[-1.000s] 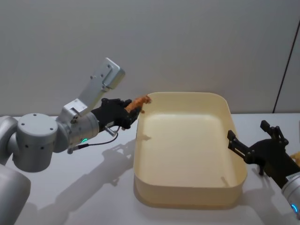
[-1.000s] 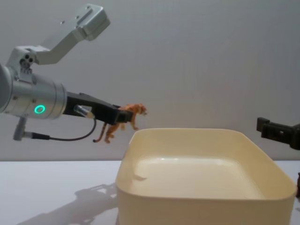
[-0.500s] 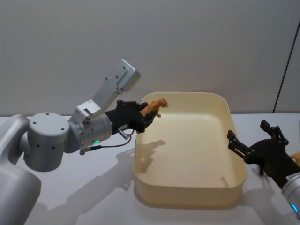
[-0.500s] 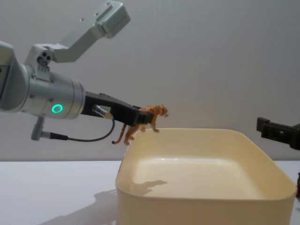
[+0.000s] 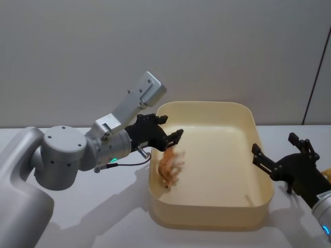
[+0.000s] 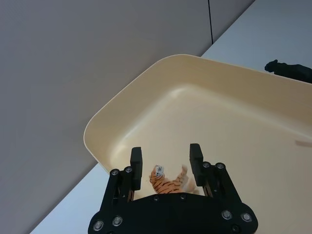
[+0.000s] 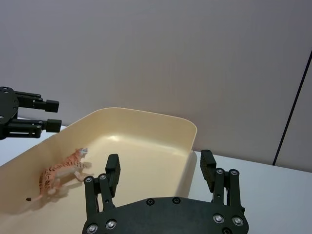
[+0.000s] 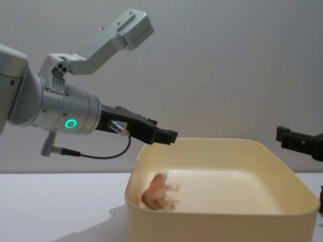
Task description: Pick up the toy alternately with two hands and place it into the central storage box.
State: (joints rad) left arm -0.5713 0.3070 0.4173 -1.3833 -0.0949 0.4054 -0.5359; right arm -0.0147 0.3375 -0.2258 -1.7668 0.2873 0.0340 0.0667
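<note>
**Progress.** The small orange, black-striped plastic tiger toy (image 7: 63,170) was inside the large cream-yellow plastic storage box (image 5: 207,216), gripped by nothing. This placement is judged effectively done.

The left black, long-fingered gripper (image 5: 169,126), on its thick silver arm with a green ring light, hung above the box's left rim. Its fingers were spread wide with nothing between them. In the left wrist view the toy lay below the gap between them.

The right black gripper (image 5: 275,144) hovered just outside the box's right wall, towards its near right corner and above the white table (image 5: 103,206). Its fingers were also spread and it held nothing.

As the task calls for alternating hands, the next pick is judged to fall to the right gripper. Whether more toys awaited could not be judged.

**Condition of the toy.**
- **Position:** it was in the left part of the box, close to the left wall and well apart from the right wall.
- **Appearance:** the head and chest views showed it only as a smeared orange shape. The right wrist view showed it more plainly, with a pale face, thin legs and a dark-tipped tail.
- **Posture:** its front end was raised, so it was tilted rather than standing level. It could not be determined whether it had settled on the box floor.
- **Damage:** none was visible.
- **Handling:** it is judged light and rigid, with thin limbs that could snag a finger.
</note>
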